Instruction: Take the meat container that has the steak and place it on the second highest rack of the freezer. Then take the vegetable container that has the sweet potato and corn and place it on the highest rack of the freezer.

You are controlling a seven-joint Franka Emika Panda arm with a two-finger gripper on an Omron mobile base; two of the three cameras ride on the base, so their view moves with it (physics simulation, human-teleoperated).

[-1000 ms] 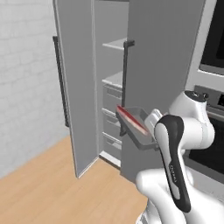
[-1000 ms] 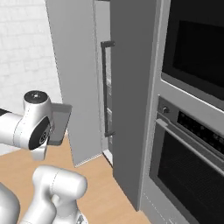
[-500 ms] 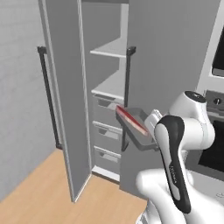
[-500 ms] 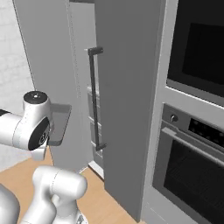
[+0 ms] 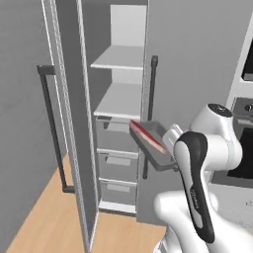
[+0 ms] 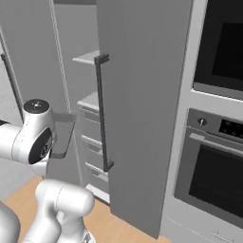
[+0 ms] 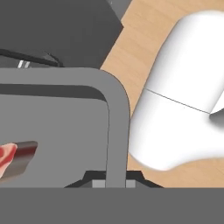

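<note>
One claw [image 7: 116, 181], pressed together on the rim of the meat container [image 5: 157, 146]; we see it carried tilted, level with the freezer's [image 5: 118, 128] upper drawers. Inside lies the steak [image 5: 147, 137], nothing else. Both base views have swung since a second ago: the base has driven closer, so shelves now face us. Second highest rack [image 5: 121, 100] sits just above the tray.

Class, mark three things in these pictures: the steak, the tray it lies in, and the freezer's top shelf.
steak [image 5: 148, 138], left base view, middle of the red slab.
tray [image 5: 160, 159], left base view, grey floor beside the steak.
top shelf [image 5: 121, 58], left base view, flat upper face of the board.
</note>
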